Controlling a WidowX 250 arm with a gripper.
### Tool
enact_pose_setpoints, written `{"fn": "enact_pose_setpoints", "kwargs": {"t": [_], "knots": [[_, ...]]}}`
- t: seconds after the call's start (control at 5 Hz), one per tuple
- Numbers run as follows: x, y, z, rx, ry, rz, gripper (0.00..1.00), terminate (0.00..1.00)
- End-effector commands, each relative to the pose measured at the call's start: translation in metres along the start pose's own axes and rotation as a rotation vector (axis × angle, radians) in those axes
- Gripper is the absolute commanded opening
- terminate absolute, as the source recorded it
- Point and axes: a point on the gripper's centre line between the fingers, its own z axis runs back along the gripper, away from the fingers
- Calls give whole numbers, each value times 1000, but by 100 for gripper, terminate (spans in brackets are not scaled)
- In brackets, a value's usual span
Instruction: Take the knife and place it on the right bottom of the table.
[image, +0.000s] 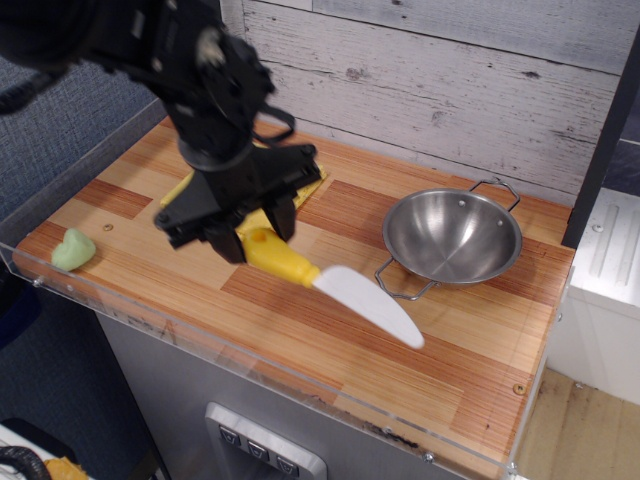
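My gripper (252, 233) is shut on the yellow handle of the knife (330, 285) and holds it above the middle of the wooden table (330, 340). The knife's white blade points toward the front right, its tip near the front right part of the table. The black arm comes in from the upper left and hides much of the yellow cloth (305, 170).
A steel bowl with two wire handles (452, 238) stands at the back right, close to the blade. A small green object (73, 250) lies at the front left corner. A clear acrylic rim (250, 372) runs along the front edge. A plank wall is behind.
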Motion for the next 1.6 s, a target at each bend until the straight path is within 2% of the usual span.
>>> {"fn": "enact_pose_setpoints", "kwargs": {"t": [0.0, 0.4, 0.6, 1.0, 1.2, 1.4], "knots": [[-33, -8, -18, -1, 32, -22, 0, 0], [-56, -15, -40, 26, 69, -46, 0, 0], [-53, -16, -41, 63, 84, -38, 100, 0], [-45, -13, -35, 69, 71, -24, 100, 0], [-36, -17, -22, 69, 65, -6, 100, 0], [-26, -21, -7, 42, 36, -5, 100, 0]]}}
